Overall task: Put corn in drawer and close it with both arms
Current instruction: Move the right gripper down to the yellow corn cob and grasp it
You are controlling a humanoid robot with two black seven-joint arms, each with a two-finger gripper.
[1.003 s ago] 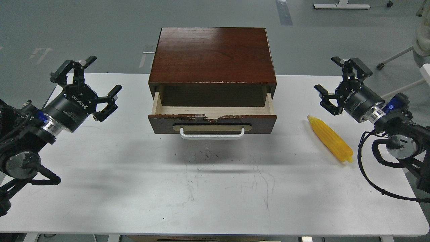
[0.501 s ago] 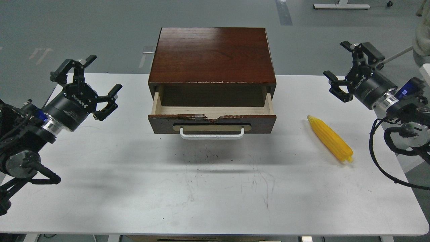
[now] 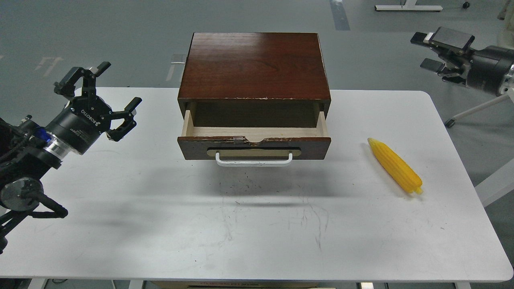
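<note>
The yellow corn (image 3: 395, 165) lies on the white table (image 3: 257, 224) at the right, its tip pointing toward the box. The drawer (image 3: 253, 143) of the dark red-brown wooden box (image 3: 254, 66) stands pulled open, with pale wood inside and a white bar handle (image 3: 253, 159) on its front; nothing lies in it. My left gripper (image 3: 97, 94) is open and empty, held above the table's left side, well left of the drawer. My right gripper (image 3: 427, 50) is open and empty, raised high at the far right, beyond the table's back right corner and far from the corn.
The box stands at the middle back of the table. The table's right edge (image 3: 488, 208) runs just beyond the corn. Grey floor lies behind, with a white stand base (image 3: 407, 7) at the top right.
My right arm has swung up and to the right, away from the corn, and most of it has left the view. My left gripper has shifted slightly left and up. Corn and drawer have not moved.
</note>
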